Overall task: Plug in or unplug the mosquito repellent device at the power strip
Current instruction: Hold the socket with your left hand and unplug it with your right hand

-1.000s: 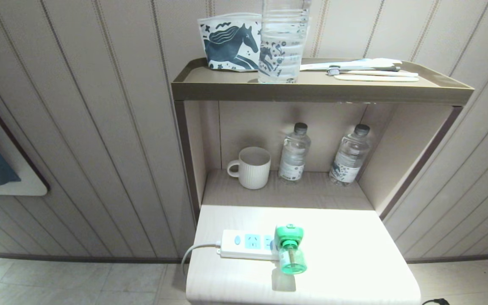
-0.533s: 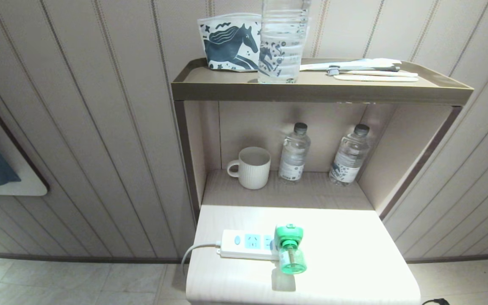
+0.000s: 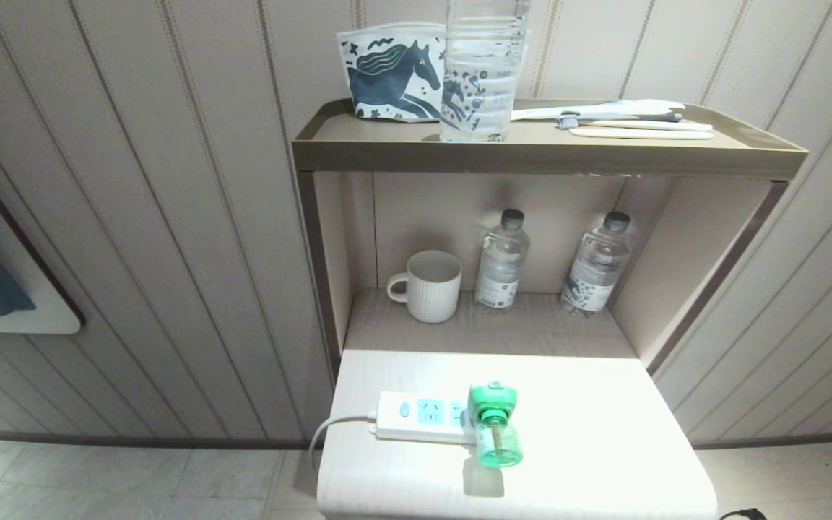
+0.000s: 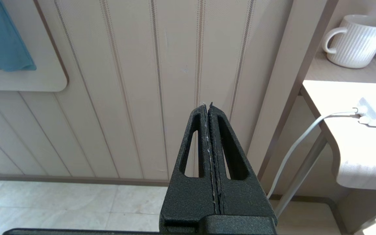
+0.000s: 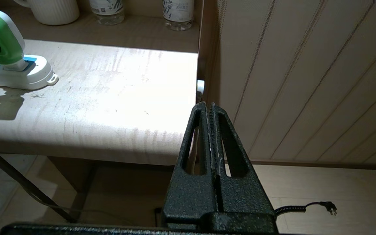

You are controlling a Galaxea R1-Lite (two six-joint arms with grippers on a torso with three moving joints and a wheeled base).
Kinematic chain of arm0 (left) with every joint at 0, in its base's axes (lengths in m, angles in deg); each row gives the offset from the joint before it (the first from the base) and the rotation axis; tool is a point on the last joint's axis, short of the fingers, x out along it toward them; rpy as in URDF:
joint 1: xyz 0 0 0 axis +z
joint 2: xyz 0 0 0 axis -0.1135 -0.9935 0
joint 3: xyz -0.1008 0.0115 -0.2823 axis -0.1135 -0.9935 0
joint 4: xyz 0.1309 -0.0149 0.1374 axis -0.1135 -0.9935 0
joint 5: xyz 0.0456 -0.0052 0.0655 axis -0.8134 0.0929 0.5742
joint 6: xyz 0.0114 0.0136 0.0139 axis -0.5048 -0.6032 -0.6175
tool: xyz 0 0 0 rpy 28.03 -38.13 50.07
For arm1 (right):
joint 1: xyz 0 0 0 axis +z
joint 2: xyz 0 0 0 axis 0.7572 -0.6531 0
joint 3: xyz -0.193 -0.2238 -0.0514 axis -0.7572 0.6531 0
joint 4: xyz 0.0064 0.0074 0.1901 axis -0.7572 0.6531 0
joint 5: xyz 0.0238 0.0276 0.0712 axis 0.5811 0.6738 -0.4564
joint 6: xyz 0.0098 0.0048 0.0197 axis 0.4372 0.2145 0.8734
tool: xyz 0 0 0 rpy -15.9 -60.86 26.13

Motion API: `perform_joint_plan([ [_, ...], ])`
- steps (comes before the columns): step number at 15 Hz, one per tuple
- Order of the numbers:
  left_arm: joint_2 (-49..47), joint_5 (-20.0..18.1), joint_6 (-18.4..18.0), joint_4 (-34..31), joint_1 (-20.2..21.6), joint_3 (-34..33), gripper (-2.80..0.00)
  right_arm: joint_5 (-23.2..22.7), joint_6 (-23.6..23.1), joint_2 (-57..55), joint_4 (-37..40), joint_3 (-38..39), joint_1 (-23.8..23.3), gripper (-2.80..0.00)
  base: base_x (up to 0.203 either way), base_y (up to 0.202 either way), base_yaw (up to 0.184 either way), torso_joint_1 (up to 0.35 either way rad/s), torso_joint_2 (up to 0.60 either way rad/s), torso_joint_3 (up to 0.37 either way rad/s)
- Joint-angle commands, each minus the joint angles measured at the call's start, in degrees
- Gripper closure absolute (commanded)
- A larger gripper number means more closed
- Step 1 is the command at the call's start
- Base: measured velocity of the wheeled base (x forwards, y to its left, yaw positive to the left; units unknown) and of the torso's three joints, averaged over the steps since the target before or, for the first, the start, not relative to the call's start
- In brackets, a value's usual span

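Nothing moved on the table between the earlier head views and this one: the mosquito repellent device [image 3: 493, 422] remained seated at the right end of the power strip [image 3: 419, 417]. Left gripper [image 4: 207, 106] and right gripper [image 5: 207, 105] hung closed, empty, apart from both; plugged state suggested completion or unplugging unbegun.

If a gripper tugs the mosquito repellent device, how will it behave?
The mosquito repellent device sits plugged into the power strip, so that light-looking strip would probably lift or slide too. Its green bottle overhangs sideways, so it may lever. The smooth plastic could be slippery.
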Motion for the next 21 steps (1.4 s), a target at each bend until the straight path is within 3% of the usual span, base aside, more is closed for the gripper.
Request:
perform_joint_plan([
  [1,-0.06,0.00,0.09,0.03,0.01,0.00,0.00,-0.08,0.21,-0.08,0.12,0.06,0.10,0.00,0.000,0.000,0.000,0.000,0.00,0.000],
  [8,-0.15,0.00,0.18,0.05,0.01,0.00,0.00,-0.36,0.23,-0.11,2.42,-1.05,0.06,0.00,0.000,0.000,0.000,0.000,0.00,0.000],
  [10,-0.15,0.00,0.18,0.05,0.01,0.00,0.00,-1.19,0.15,-1.88,6.17,-7.52,0.08,0.00,0.000,0.000,0.000,0.000,0.00,0.000],
  [13,-0.06,0.00,0.18,0.05,0.01,0.00,0.00,-2.82,0.48,-13.92,12.77,-31.83,0.08,0.00,0.000,0.000,0.000,0.000,0.00,0.000],
  [17,-0.06,0.00,0.18,0.05,0.01,0.00,0.00,-3.63,5.54,-42.24,24.31,-71.82,-1.06,0.00,0.000,0.000,0.000,0.000,0.00,0.000],
  [19,-0.06,-0.08,0.09,-0.19,0.01,0.00,0.00,-3.84,9.33,-56.94,35.07,-89.20,0.05,0.00,0.000,0.000,0.000,0.000,0.00,0.000],
  [21,-0.06,-0.08,0.01,-0.57,0.01,0.00,0.00,-3.59,12.67,-70.69,53.45,-102.61,5.64,0.00,0.000,0.000,0.000,0.000,0.00,0.000],
])
